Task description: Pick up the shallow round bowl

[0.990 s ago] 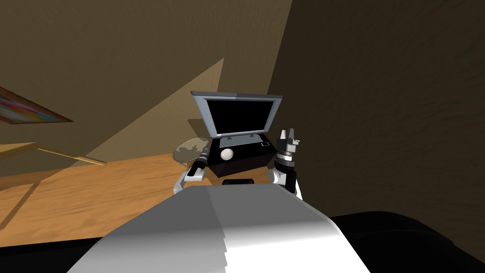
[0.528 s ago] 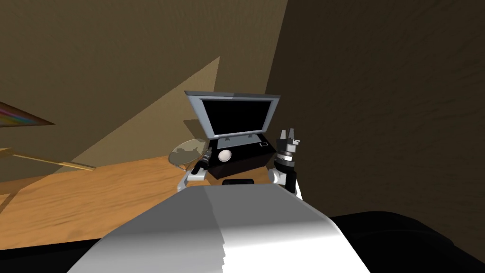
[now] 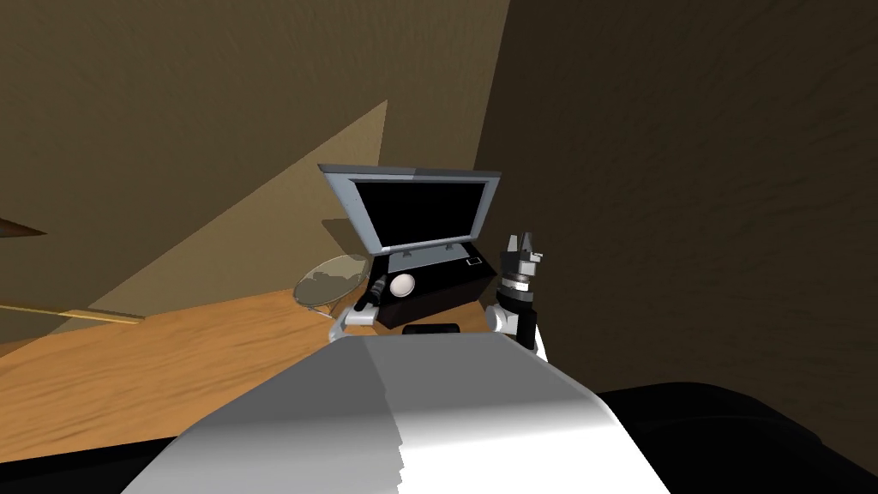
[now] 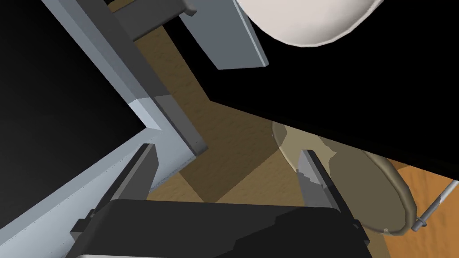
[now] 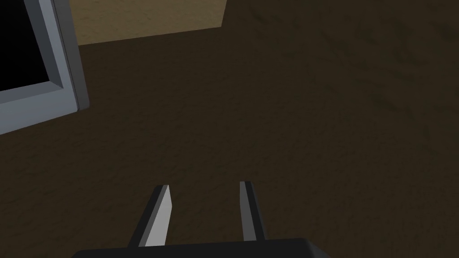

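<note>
Brown walls [image 3: 171,129], wood floor [image 3: 129,369]. Black bench [image 3: 446,290] in corner carries grey-framed monitor [image 3: 416,210] with black screen. Shallow round bowl [image 3: 402,285], white, sits on bench in front of monitor base, toward bench's left end. Round glass side table [image 3: 319,290] just beside that end. Left gripper [image 4: 226,150] wide open, empty, at bench's left edge; bowl ahead of fingertips, apart from them. Right gripper [image 5: 205,184] raised beside bench's right end, fingers narrowly apart, holding nothing.

The shallow round bowl [image 3: 401,285] is plain white; it sits on a black stand [image 3: 446,279], at six o'clock of the grey-framed screen [image 3: 416,210].
</note>
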{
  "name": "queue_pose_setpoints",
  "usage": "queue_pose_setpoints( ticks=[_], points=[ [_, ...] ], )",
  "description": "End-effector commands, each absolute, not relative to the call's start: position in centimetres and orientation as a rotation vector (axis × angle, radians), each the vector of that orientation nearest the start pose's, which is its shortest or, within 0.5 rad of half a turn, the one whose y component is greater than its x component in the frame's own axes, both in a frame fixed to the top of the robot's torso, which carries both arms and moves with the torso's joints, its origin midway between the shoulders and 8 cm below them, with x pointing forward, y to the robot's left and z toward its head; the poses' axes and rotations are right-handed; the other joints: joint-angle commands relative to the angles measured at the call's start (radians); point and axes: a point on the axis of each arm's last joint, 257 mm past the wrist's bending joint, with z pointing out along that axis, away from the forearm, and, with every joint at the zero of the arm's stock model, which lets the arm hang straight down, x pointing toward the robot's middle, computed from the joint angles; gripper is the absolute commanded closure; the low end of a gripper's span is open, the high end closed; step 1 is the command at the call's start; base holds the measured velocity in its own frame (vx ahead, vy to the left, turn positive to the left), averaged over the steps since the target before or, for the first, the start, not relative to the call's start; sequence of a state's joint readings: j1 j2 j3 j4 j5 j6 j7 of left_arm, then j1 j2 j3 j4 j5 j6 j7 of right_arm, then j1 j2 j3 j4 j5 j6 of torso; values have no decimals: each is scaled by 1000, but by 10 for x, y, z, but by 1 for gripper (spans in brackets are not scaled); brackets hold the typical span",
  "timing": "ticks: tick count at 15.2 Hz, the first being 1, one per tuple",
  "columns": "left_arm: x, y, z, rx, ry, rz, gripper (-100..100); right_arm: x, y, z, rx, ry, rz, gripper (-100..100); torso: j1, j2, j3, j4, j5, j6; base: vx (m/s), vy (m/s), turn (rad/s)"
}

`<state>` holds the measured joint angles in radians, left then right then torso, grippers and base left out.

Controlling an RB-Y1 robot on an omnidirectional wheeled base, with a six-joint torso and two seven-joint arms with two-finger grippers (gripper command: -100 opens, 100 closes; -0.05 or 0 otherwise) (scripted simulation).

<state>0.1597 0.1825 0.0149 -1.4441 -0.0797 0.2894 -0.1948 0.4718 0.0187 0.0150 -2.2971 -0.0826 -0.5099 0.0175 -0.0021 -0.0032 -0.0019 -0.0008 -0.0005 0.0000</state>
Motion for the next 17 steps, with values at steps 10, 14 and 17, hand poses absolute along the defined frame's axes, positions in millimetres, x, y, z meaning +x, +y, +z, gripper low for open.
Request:
queue_pose_setpoints(
  ticks=[10,14,17],
  points=[
    [399,342,-506,-1378,1987,-300,-100,339,-282,43,676,512,1374,0,0,1,0,0,0,0,37,-18,-58],
    [378,341,-534,-1415,2084,-211,-100,339,-282,43,676,512,1374,0,0,1,0,0,0,0,34,-16,-59],
    [367,339,-547,-1432,2132,-167,-100,339,-282,43,676,512,1374,0,0,1,0,0,0,0,26,-12,-30]
  ],
)
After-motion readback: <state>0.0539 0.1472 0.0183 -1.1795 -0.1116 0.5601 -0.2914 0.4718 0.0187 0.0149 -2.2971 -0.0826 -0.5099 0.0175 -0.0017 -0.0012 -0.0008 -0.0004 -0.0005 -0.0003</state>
